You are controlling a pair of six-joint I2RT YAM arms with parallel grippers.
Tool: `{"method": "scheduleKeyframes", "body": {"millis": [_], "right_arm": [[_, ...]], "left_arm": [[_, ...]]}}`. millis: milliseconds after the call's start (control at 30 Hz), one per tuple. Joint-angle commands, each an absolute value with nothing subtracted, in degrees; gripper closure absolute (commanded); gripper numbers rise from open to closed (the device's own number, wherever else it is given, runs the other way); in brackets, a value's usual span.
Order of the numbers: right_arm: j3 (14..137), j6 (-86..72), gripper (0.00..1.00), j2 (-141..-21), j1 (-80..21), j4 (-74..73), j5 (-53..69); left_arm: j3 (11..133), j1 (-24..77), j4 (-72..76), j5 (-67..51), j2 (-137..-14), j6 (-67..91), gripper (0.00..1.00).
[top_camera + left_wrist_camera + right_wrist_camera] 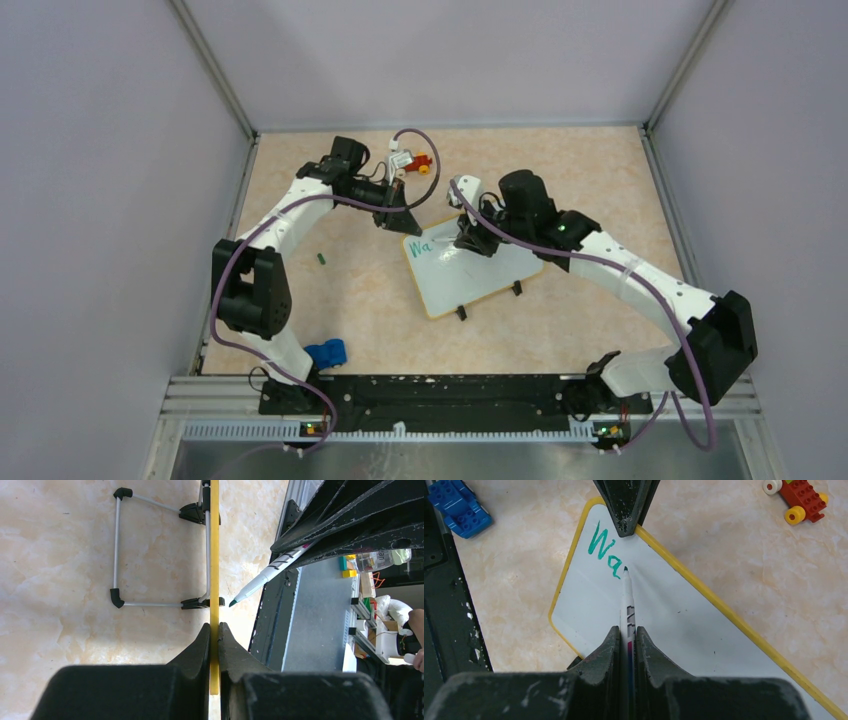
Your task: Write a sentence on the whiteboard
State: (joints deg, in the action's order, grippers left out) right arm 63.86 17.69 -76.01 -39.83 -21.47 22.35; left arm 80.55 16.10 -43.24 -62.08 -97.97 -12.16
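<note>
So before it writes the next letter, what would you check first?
1. Left gripper clamped on the whiteboard at its yellow rim: ok.
2. Right gripper shut firmly on the marker: ok.
3. Marker tip lined up just after the sentence, which so far reads "Wa": ok.
4. Tip actually touching the white surface: cannot tell.
5. Blank board left after those letters: ok.
6. Red toy and blue toy lying apart from the board: ok.
</note>
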Motion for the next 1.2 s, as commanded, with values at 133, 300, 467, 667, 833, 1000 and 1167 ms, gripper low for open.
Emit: {"method": "scheduleKeyframes", "body": {"millis": [133,300,467,667,833,1000,1167], "right_arm": [[67.07,16.88,1.00,-75.59,-39.46,-19.76,23.39],[67.02,16.88,1.00,-75.83,-39.46,-19.39,23.25],[67.38,16.96,1.00,-76.62,-39.46,-19.51,23.62],[67.58,16.96,1.00,-77.51,-39.47,-19.21,23.58],[68.20,17.00,1.00,-78.31,-39.46,-19.41,23.63],[67.89,17.13,1.00,-78.82,-39.55,-19.07,23.62],[67.94,16.88,1.00,-79.16,-39.55,-18.71,23.08]], "left_arm": [[79.75,16.87,-42.98,-61.70,-96.28,-13.29,1.00],[79.60,16.87,-42.98,-61.67,-96.01,-13.31,1.00],[79.61,16.87,-42.97,-61.67,-96.10,-13.36,1.00],[79.72,16.87,-42.98,-61.78,-96.40,-13.34,1.00],[80.02,16.87,-42.98,-61.87,-96.51,-13.36,1.00],[79.82,16.87,-42.98,-61.79,-96.63,-13.45,1.00],[79.99,16.87,-42.98,-61.81,-96.69,-13.44,1.00]]}}
